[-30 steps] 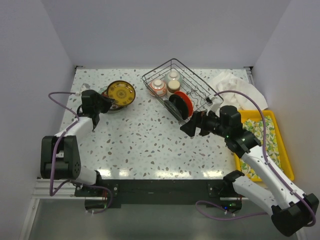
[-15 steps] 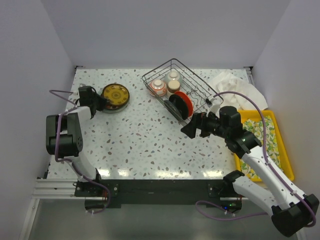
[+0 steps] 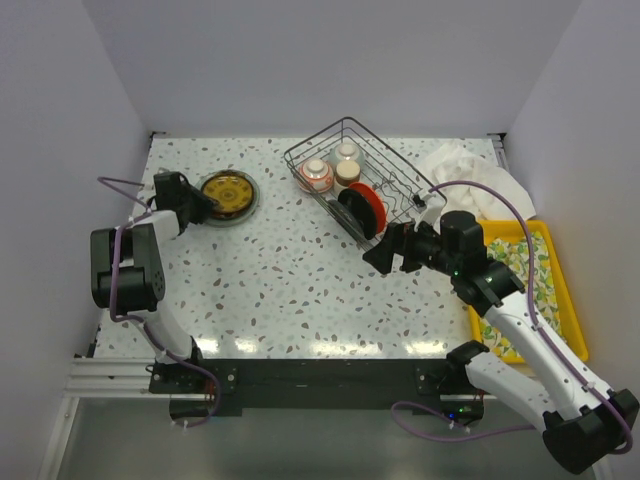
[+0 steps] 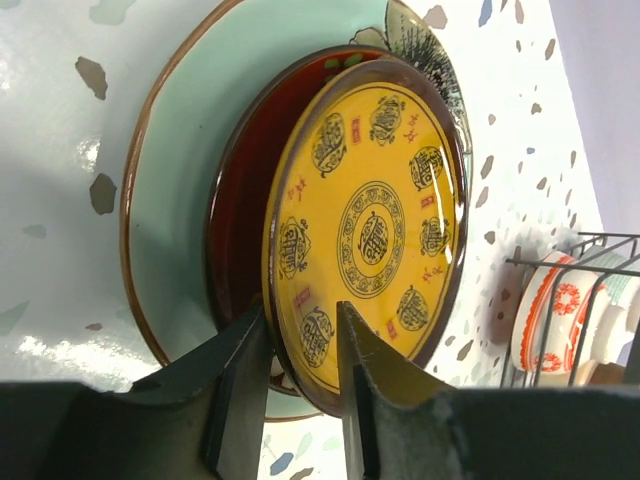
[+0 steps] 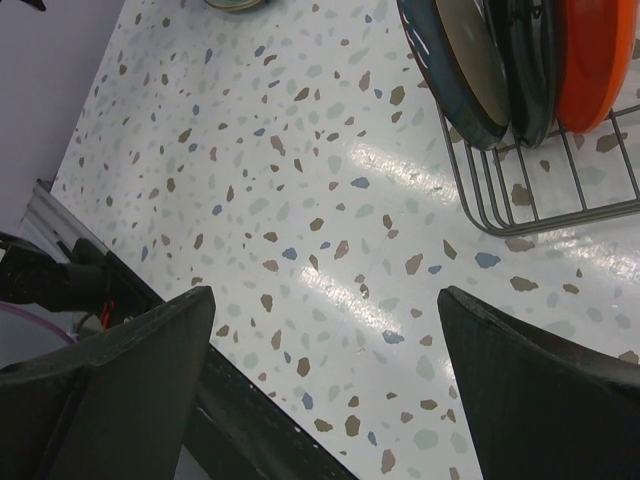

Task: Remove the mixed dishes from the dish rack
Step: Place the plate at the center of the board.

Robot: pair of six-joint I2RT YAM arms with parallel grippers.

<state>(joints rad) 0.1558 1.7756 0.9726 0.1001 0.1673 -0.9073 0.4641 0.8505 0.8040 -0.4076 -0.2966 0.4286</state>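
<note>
left claw (image 4: 300, 318) sits narrow astride the yellow plate (image 4: 370, 230) rim at its near left, can't tell if it's pinching, and right claw (image 5: 322, 300) gapes wide beside the dish rack (image 3: 395, 165) at 1 o'clock

The yellow plate (image 4: 370, 235) looked glossy, glazed. Ahead of the right gripper (image 5: 325, 300), the rack (image 5: 540, 190) was thin metal wire, the table (image 5: 300, 200) smooth, shiny.
</note>
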